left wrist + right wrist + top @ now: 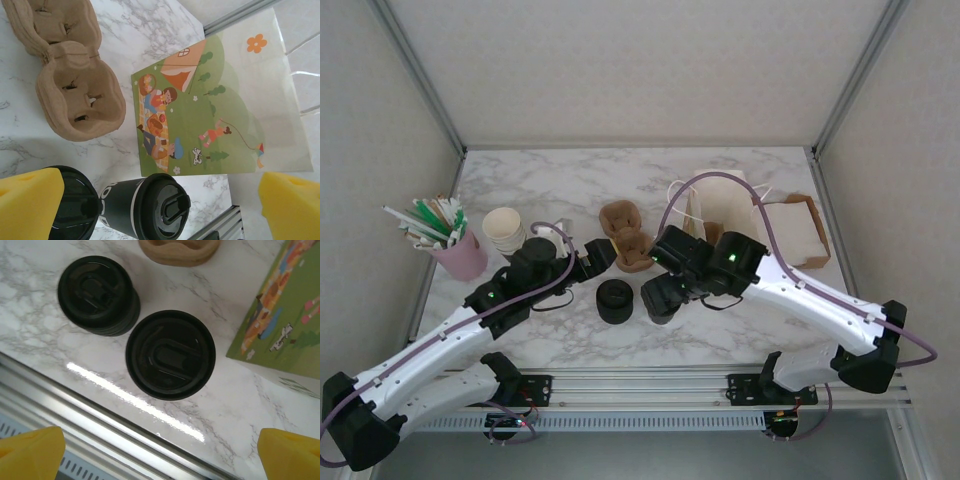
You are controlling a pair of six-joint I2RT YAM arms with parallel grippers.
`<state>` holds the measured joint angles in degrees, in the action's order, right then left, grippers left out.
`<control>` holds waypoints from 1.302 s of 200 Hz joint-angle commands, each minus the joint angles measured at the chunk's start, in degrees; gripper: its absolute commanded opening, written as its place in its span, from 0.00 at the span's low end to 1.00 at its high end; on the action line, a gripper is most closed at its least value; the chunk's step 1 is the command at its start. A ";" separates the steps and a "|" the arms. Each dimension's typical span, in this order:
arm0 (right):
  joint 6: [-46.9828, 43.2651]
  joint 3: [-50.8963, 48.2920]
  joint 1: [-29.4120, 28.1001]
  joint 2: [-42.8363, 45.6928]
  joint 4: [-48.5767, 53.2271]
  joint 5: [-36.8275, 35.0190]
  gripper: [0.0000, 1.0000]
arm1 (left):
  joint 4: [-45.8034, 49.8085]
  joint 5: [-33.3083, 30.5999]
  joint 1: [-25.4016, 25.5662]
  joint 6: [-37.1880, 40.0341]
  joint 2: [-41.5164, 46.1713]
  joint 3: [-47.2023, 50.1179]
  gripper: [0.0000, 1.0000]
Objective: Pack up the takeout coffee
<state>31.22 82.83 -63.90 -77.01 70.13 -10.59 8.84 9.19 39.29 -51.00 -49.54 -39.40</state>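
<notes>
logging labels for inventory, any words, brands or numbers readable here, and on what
No text can be read.
takeout coffee: white print on its dark wall, partly hidden, unreadable.
paper bag: a picnic picture and an orange flower, no words.

The small dark paper cup with its round black plastic lid (170, 354) stands upright on the marble table (45, 340), near the front edge. The lid is pressed on, its sip flap shut. A white mark shows on the cup's dark wall. It stands just beside a squat stack of black lids (97, 294).
</notes>
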 commanded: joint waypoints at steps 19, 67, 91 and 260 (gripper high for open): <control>3.64 -0.16 -0.79 -4.27 0.98 -1.94 0.99 | -1.60 0.22 -0.26 0.84 -0.03 1.32 0.99; 2.12 0.22 -0.69 -9.66 -0.65 -2.89 0.96 | -1.43 0.04 -0.68 0.55 0.58 2.03 1.00; 1.19 0.75 -0.13 -12.33 -1.36 -2.87 0.94 | -1.61 0.37 -0.88 0.55 0.45 2.04 1.00; -0.58 -2.08 4.84 -17.84 -4.10 1.21 0.83 | -1.55 0.65 -1.15 0.73 0.21 1.60 1.00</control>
<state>31.09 81.97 -59.48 -93.80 65.36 -8.97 8.60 9.41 38.52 -51.00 -49.58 -37.69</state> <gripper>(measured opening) 0.844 0.995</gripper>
